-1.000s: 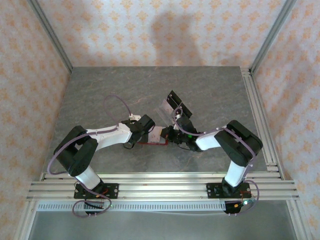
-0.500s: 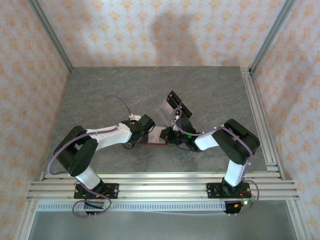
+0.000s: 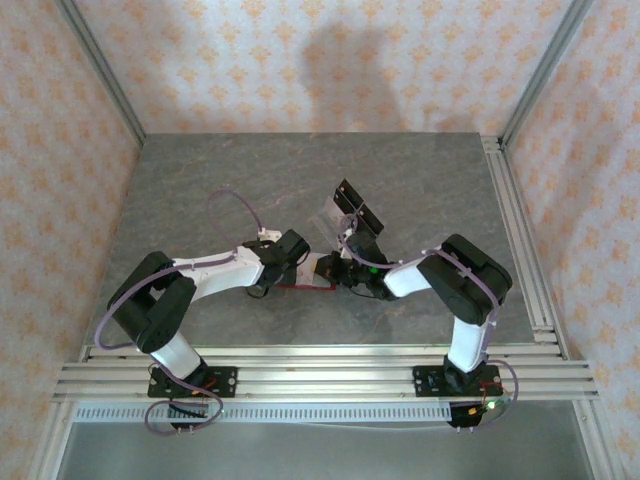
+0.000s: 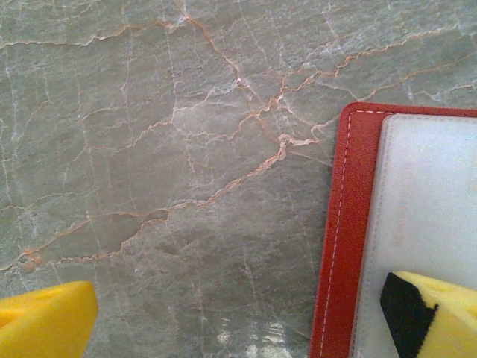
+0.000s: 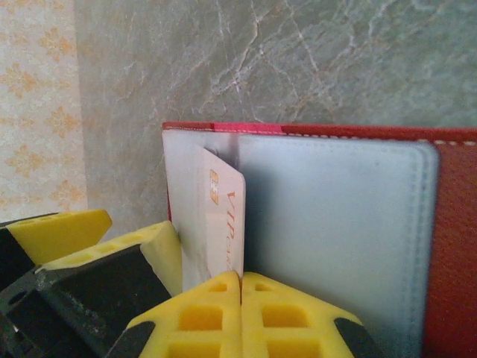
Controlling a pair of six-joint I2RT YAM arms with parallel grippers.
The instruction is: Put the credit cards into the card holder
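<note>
Credit card (image 5: pixel 221 216): you have one pale card with a gold chip and orange "VIP" lettering. It stands tilted over the open card holder (image 5: pixel 451 246), along the left edge of the holder's pale inner pocket. You cannot tell whether its far end sits under the pocket's lip.

The holder lies flat and open on the table (image 3: pixel 220 190), mid-table between the two arms. It is red with white stitching, and a small pink tab shows at its far edge.

Your right gripper (image 5: pixel 240 298) is clenched tight, and the card's near end meets its fingertips. Whether it truly pinches the card is unclear.

Your left gripper (image 4: pixel 238 324) is spread wide. One yellow pad (image 4: pixel 436 317) is over the holder's pale inside and the other is over bare stone.

A clear plate with a black bracket (image 3: pixel 357 208) stands just beyond the grippers. You have bare table to the left and far side, and aluminium rails (image 3: pixel 520 230) run along the right edge.
</note>
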